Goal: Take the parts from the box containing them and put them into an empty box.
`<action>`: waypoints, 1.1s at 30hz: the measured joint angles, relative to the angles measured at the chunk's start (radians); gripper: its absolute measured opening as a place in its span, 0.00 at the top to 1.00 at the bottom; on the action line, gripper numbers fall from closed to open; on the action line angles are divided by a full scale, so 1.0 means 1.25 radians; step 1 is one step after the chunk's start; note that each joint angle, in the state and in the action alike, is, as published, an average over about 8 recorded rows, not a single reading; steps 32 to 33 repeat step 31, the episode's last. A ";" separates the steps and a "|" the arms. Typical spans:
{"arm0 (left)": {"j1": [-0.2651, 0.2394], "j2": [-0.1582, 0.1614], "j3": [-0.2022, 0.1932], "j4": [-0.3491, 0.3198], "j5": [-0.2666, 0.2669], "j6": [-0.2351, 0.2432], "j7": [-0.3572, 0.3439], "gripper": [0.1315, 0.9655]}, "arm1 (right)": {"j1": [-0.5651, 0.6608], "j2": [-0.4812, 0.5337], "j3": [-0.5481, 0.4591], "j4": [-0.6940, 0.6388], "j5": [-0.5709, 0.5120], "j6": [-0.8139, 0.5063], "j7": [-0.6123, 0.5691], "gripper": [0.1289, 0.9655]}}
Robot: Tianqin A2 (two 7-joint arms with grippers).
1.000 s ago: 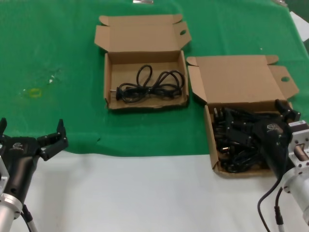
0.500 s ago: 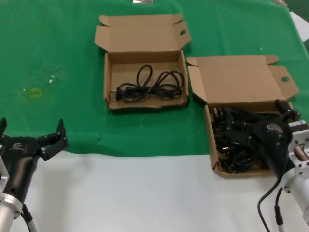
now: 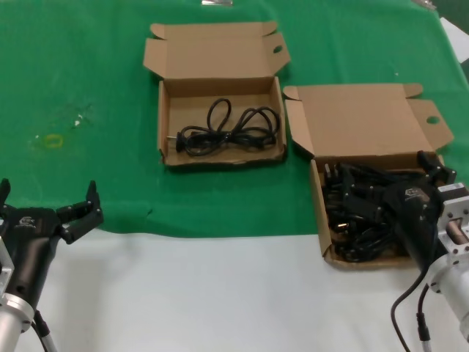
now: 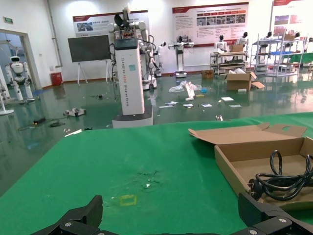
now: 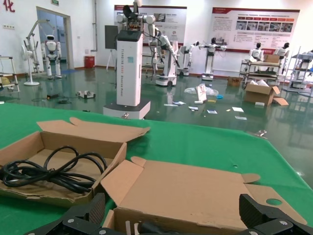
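Observation:
A pile of black looped power cords (image 3: 359,213) fills the near right cardboard box (image 3: 319,213). My right gripper (image 3: 392,185) hangs open just above this pile and holds nothing; in the right wrist view (image 5: 168,221) a black plug with prongs (image 5: 133,228) shows between its fingers. The far box (image 3: 167,125) holds one black cord (image 3: 223,133), which also shows in the left wrist view (image 4: 281,178) and the right wrist view (image 5: 49,171). My left gripper (image 3: 47,196) is open and empty at the front left, over the edge of the green cloth.
Both boxes have their lids (image 3: 212,50) folded back and open. A green cloth (image 3: 80,88) covers the far part of the table, with a small yellow mark (image 3: 51,141) on it. A bare white table strip (image 3: 220,293) runs along the front.

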 joint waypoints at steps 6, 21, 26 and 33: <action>0.000 0.000 0.000 0.000 0.000 0.000 0.000 0.00 | 0.000 0.000 0.000 0.000 0.000 0.000 0.000 0.00; 0.000 0.000 0.000 0.000 0.000 0.000 0.000 0.00 | 0.000 0.000 0.000 0.000 0.000 0.000 0.000 0.00; 0.000 0.000 0.000 0.000 0.000 0.000 0.000 0.00 | 0.000 0.000 0.000 0.000 0.000 0.000 0.000 0.00; 0.000 0.000 0.000 0.000 0.000 0.000 0.000 0.00 | 0.000 0.000 0.000 0.000 0.000 0.000 0.000 0.00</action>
